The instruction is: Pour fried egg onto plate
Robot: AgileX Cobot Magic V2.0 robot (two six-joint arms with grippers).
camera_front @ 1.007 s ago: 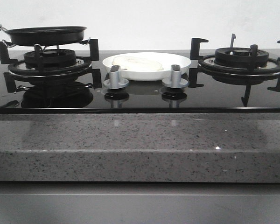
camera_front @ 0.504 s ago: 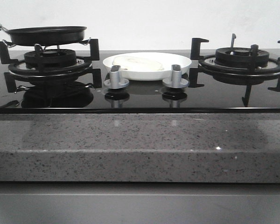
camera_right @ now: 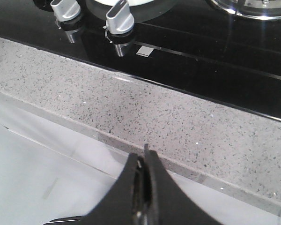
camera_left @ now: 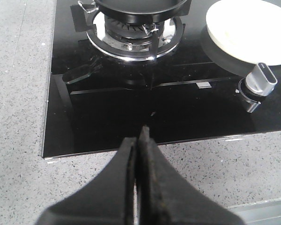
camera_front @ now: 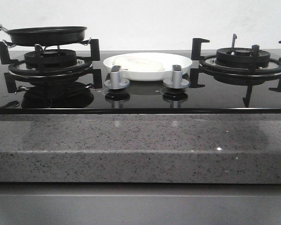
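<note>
Black glass hob (camera_front: 140, 96): one, set in a speckled grey stone counter (camera_front: 140, 150).
Burners: two, the left burner (camera_front: 49, 63) and the right burner (camera_front: 243, 61), each with a black pan support.
Frying pan (camera_front: 46, 35): one, black, resting on the left burner.
Knobs: two, silver; left knob (camera_front: 115, 77), right knob (camera_front: 175, 77), near the hob's front edge.
Plate (camera_front: 178, 63): one, white, between the burners, just behind the knobs.
Fried egg (camera_front: 138, 62): one, pale, lying on the plate, toward its left half.
Left gripper (camera_left: 139, 140): fingers pressed together, holding nothing, above the counter's near edge.
Right gripper (camera_right: 145, 157): fingers pressed together, holding nothing, in front of the counter.
</note>
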